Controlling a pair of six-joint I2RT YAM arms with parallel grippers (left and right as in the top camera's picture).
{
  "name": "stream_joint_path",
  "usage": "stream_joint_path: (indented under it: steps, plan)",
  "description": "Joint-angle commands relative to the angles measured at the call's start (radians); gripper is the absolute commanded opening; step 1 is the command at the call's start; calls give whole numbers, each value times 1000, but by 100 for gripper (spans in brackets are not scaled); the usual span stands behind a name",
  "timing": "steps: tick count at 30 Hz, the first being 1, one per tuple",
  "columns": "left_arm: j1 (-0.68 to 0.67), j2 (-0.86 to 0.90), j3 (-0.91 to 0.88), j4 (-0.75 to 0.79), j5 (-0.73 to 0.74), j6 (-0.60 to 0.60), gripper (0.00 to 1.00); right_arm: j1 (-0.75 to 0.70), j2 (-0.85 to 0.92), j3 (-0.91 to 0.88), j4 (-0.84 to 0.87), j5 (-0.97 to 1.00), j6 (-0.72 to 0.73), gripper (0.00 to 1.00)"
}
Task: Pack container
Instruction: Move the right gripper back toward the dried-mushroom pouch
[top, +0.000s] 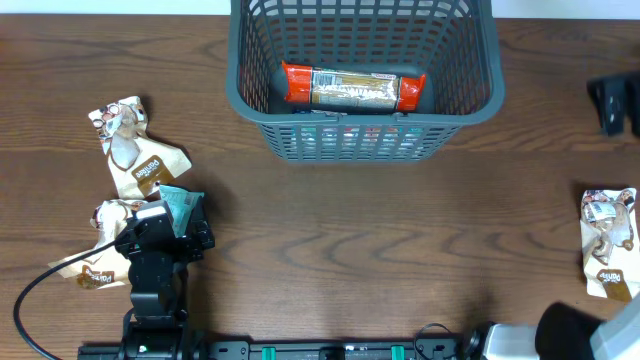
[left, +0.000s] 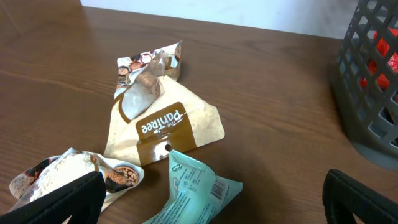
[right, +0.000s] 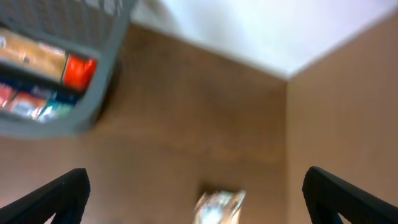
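Middle: bare table (top: 380, 250) — wide open from left to right.
Far side: container (top: 300, 140), top open, red-ended packet (top: 350, 88) lying inside.
Left: brown packets (top: 142, 168) clustered — little gap between.
Right edge: single packet (top: 608, 245).

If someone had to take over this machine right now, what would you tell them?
Left gripper: fingers open, above the teal packet, not gripping.
Right gripper: fingers open, empty; its view is blurred.
Container: holds a red-ended packet.
Done: that packet is in.
Left: teal packet, brown-and-white packets on the left, lone packet on the right.
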Motion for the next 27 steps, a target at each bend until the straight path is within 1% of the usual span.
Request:
stream_joint_path:
  steps: [1, 5, 8, 13, 16, 21, 23, 27]
  plan:
    - [3, -1, 24, 2, 10, -9, 99, -19, -35, -148, -51, 26, 143, 99]
    - [3, -1, 24, 2, 10, -9, 99, -19, -66, -336, -95, 56, 256, 99]
    - [3, -1, 24, 2, 10, -9, 99, -19, -102, -482, -108, 59, 260, 99]
    - [3, -1, 24, 2, 10, -9, 99, -19, -244, -734, 8, 92, 261, 99]
    - [3, -1, 24, 2, 10, -9, 99, -19, -344, -863, 76, 101, 220, 99]
    - [3, -1, 24, 2, 10, -9, 99, -27, -430, -1013, 130, 226, 282, 99]
    - [3, -1, 24, 2, 10, -9, 99, -38, -439, -1058, 153, 273, 282, 95]
    - [3, -1, 24, 2, 10, -9, 99, -64, -437, -1122, 214, 283, 271, 98]
